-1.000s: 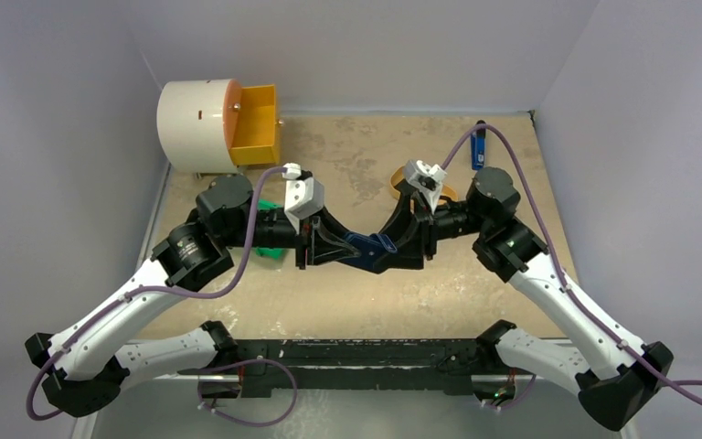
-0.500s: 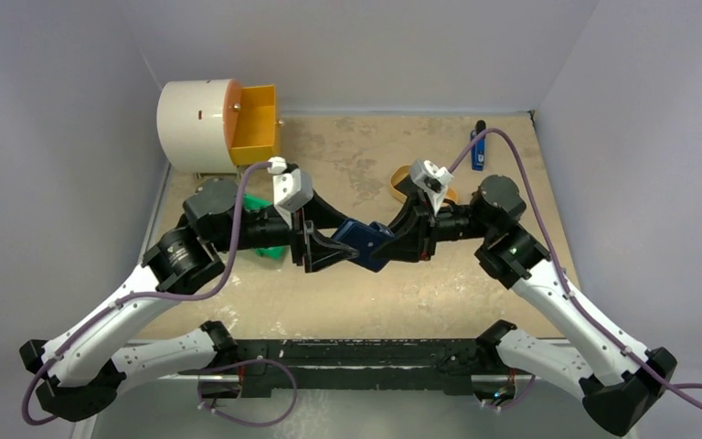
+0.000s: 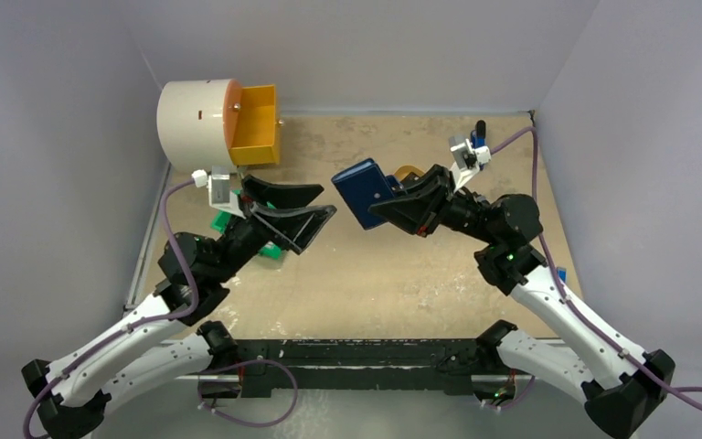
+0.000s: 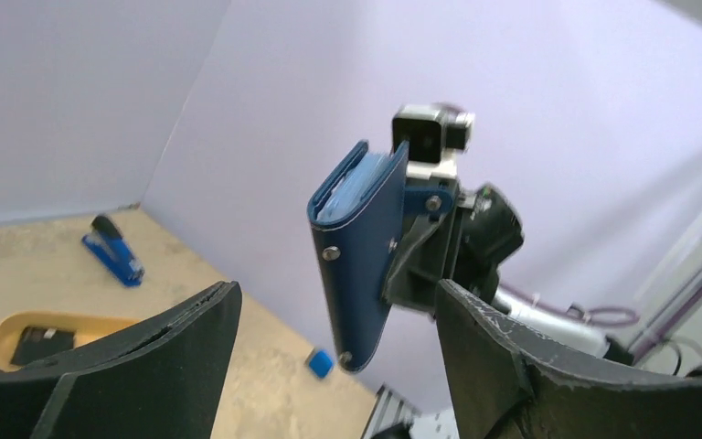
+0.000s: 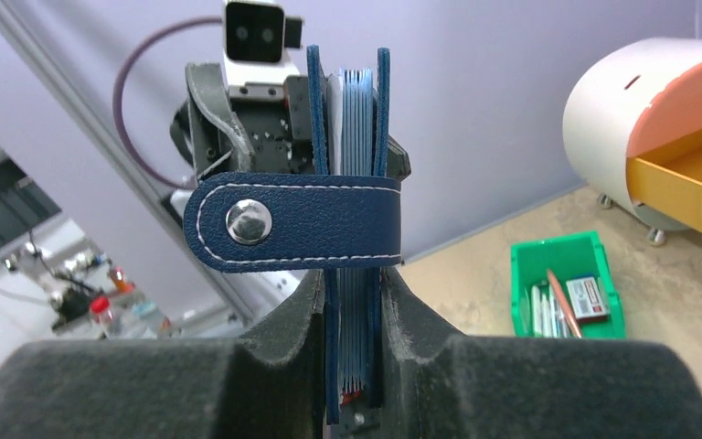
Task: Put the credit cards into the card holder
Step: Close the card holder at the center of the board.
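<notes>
now the right gripper (image 3: 384, 205) is clenched on the navy card holder (image 3: 358, 190), lifted above the table (image 3: 375, 283), its strap (image 5: 297, 224) unsnapped across pale blue cards (image 5: 356, 119). the left gripper (image 3: 326, 200) gapes empty nearby, not touching it.

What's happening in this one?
The right end effector is clamped on the navy card holder, holding it up off the table. The holder's snap strap is sticking out unsnapped across its edge. Light-blue layers show between the covers, but I can't tell whether they are cards. The left end effector is open and empty, facing the holder across a gap.
</notes>
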Controlling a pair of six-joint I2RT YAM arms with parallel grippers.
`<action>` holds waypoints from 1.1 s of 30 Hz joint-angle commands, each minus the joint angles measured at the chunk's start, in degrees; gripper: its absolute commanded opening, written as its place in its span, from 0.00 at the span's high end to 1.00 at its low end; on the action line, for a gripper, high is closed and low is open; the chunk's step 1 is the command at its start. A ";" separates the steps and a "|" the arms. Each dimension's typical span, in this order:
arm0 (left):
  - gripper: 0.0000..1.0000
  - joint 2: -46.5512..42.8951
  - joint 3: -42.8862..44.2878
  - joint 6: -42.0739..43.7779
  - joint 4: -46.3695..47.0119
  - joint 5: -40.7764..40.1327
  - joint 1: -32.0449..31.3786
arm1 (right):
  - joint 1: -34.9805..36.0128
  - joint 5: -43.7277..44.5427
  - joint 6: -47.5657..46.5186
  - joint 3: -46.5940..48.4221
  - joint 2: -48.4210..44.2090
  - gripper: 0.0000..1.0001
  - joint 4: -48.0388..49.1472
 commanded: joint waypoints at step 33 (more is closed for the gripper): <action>0.67 24.21 6.74 -26.20 28.67 -0.77 -0.10 | -0.20 16.79 15.07 -5.07 2.61 1.00 19.88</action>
